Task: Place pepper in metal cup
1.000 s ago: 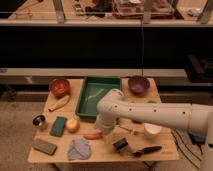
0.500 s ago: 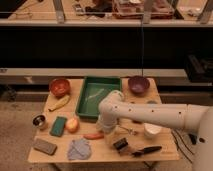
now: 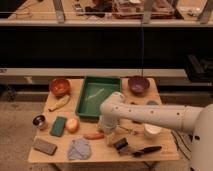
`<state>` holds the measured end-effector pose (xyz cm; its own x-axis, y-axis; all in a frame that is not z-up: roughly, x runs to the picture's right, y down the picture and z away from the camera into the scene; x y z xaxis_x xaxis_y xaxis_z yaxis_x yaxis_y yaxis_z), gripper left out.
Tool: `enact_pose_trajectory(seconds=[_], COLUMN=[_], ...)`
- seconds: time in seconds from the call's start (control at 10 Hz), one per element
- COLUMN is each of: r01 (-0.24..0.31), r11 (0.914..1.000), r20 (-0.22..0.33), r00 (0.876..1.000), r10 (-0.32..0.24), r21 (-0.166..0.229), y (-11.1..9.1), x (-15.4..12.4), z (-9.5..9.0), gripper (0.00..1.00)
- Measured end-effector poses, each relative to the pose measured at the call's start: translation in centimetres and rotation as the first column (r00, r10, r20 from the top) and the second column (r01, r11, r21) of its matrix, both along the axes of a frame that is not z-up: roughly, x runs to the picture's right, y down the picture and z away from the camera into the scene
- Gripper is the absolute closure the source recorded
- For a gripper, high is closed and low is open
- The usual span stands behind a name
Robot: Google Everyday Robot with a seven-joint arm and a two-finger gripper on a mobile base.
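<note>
The hand (image 3: 104, 132) points down just beside the pepper (image 3: 92, 135).

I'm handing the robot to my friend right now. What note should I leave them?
Gripper: down low at the front of the table, right by the pepper's right end.
Pepper: lying on the table, just right of the apple, not lifted.
Metal cup: standing near the table's left edge, left of the green sponge.
Done: the gripper has reached the pepper.
Left: grab the pepper, carry it left past the apple and sponge, and drop it in the metal cup.
</note>
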<state>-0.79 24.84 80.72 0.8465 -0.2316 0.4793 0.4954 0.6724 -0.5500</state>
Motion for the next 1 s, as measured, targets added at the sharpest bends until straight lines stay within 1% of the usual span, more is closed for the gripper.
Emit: enact_pose_trajectory(seconds=[0.2,0.3,0.4,0.5,0.7,0.9,1.0], r01=[-0.002,-0.007,-0.017,-0.028,-0.044,-0.057,-0.055], r11=[1.0,0.9999,0.9998,0.9996,0.9982,0.9944,0.9924], r20=[0.019,0.024,0.027,0.029,0.044,0.059,0.059], r00=[1.0,1.0,0.999,0.999,0.998,0.997,0.997], r10=[0.002,0.007,0.017,0.028,0.043,0.052,0.048], r21=[-0.007,-0.01,-0.007,0.003,0.039,0.09,0.11], y=[0.1,0.1,-0.2,-0.9,-3.0,-6.2,-7.5], x=[-0.3,-0.2,0.0,0.3,0.8,1.6,1.8], z=[0.2,0.2,-0.1,-0.8,-3.2,-7.1,-8.6], gripper=[0.76,0.83,0.88,0.88,0.88,0.88,0.88])
